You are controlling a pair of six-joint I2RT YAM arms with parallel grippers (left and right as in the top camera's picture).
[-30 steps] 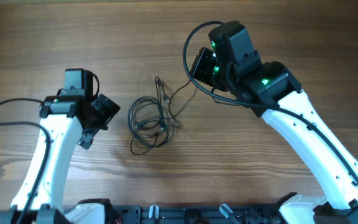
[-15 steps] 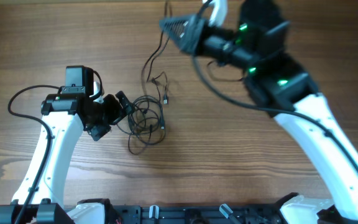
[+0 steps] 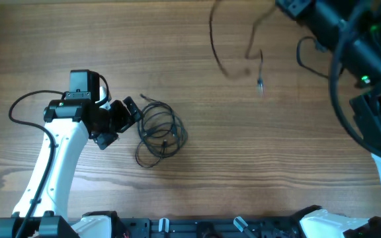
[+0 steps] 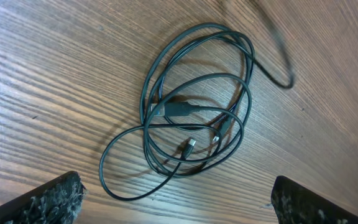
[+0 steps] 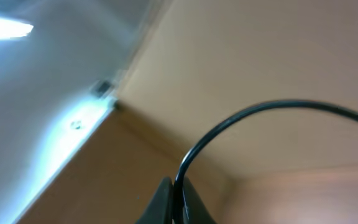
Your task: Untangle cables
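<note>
A coiled bundle of thin black cables [image 3: 161, 129] lies on the wooden table left of centre; it also shows in the left wrist view [image 4: 194, 118] with small plug ends inside the loops. My left gripper [image 3: 133, 114] is open just left of the bundle, its fingers [image 4: 179, 208] apart and empty. My right gripper [image 3: 295, 8] is raised high at the top right and shut on one separate black cable [image 5: 260, 112]. That cable [image 3: 233, 56] hangs blurred over the table, its plug end [image 3: 260, 82] dangling free of the bundle.
The wooden table [image 3: 243, 165] spreads around the bundle. The arm bases and a dark rail [image 3: 197, 228] run along the front edge. Thick dark robot cables [image 3: 18, 106] loop by the left arm and the right arm [image 3: 339, 73].
My right gripper has risen and swung right, pulling one cable out of the bundle and off the table. My left gripper moved in next to the bundle, then stayed put.
</note>
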